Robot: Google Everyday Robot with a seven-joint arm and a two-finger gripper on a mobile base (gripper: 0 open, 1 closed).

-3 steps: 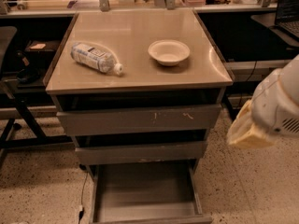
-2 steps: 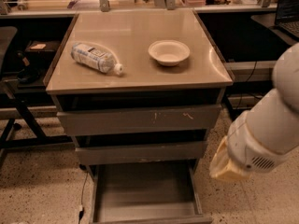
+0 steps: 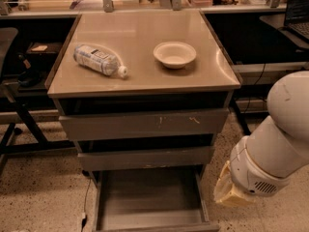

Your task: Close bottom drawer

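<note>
The bottom drawer [image 3: 149,203] stands pulled well out toward the camera, its shallow grey-brown tray open to view. Above it sit the middle drawer front [image 3: 145,158] and the top drawer front [image 3: 140,124] — the widest, marked with pale scratches. On the cabinet top [image 3: 145,79] a plastic bottle [image 3: 99,60] lies on its side at the left, and a pale bowl [image 3: 175,54] stands upright, well apart from it. The gripper [image 3: 231,191] hangs low at the right on the white arm [image 3: 277,139] — just beside the open drawer's right side.

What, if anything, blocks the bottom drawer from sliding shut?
Nothing visible does. The bottom drawer is pulled out and its tray looks empty. The tool hangs just right of it, with no object between them.
</note>
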